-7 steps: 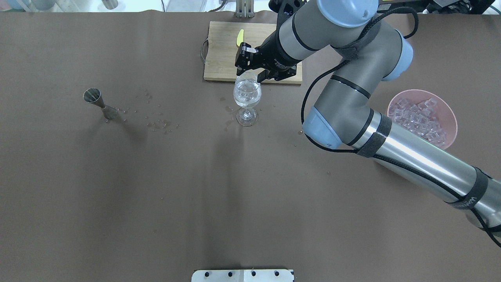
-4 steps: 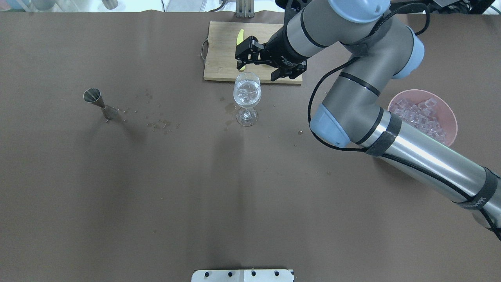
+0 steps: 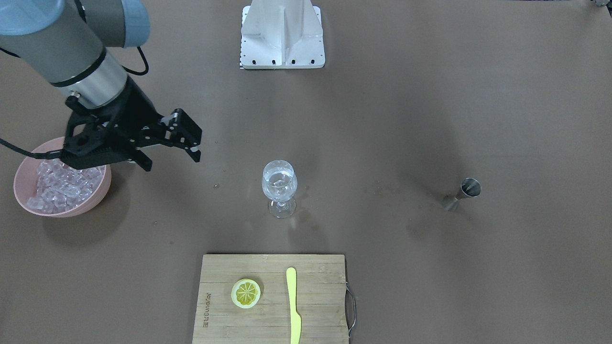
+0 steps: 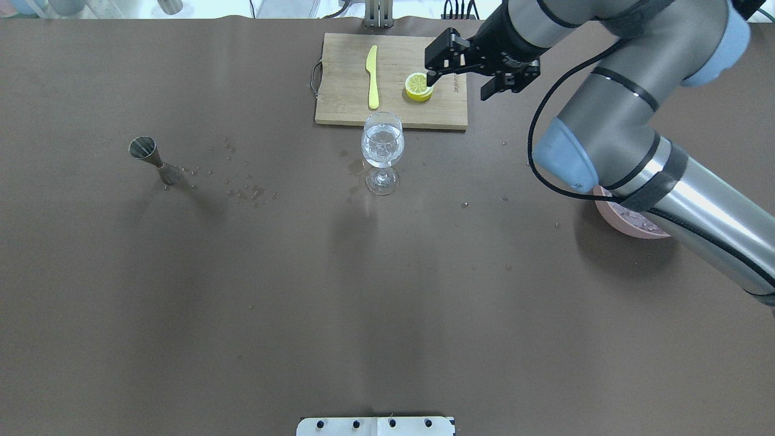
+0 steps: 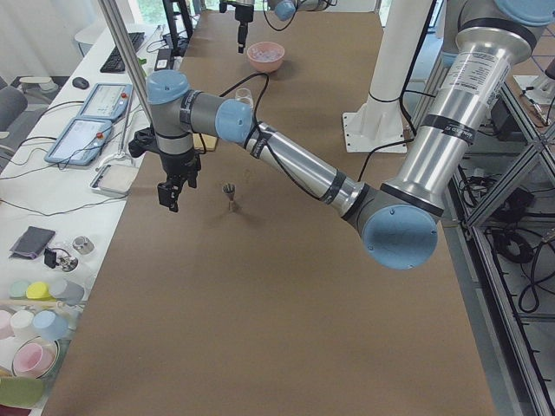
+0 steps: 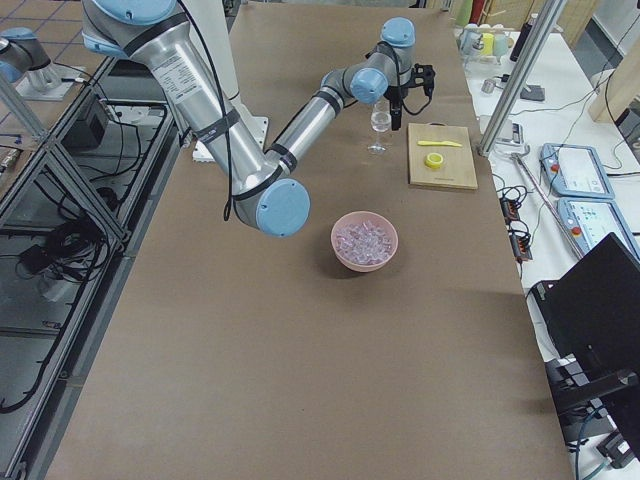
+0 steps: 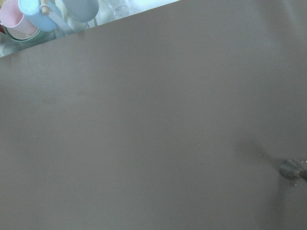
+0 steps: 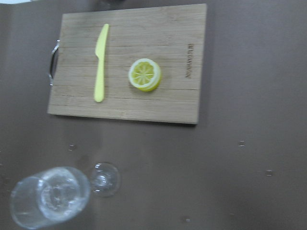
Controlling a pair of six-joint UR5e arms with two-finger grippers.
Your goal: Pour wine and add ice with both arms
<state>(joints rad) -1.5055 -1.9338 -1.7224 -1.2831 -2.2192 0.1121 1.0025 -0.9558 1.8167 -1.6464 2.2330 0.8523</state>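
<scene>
A stemmed wine glass (image 4: pixel 382 145) stands mid-table with clear wine and a few ice cubes in it; it also shows in the front view (image 3: pixel 279 184) and the right wrist view (image 8: pixel 50 201). More ice (image 3: pixel 57 184) fills a pink bowl (image 3: pixel 81 206). My right gripper (image 4: pixel 459 85) is open and empty, raised to the right of the glass, near the bowl in the front view (image 3: pixel 170 160). My left gripper (image 5: pixel 169 192) hangs over the table beside a steel jigger (image 5: pixel 230 195); it is open.
A wooden board (image 4: pixel 339 103) behind the glass holds a yellow knife (image 4: pixel 372 75) and a lemon slice (image 4: pixel 418 86). The jigger (image 4: pixel 154 158) stands at the left with droplets beside it. My right arm hides most of the bowl (image 4: pixel 623 221). A white stand (image 3: pixel 282 33) is at the robot's base.
My right gripper has left the spot over the glass and moved right, toward the bowl side. The knife and lemon slice are uncovered, and the arm now covers the bowl.
</scene>
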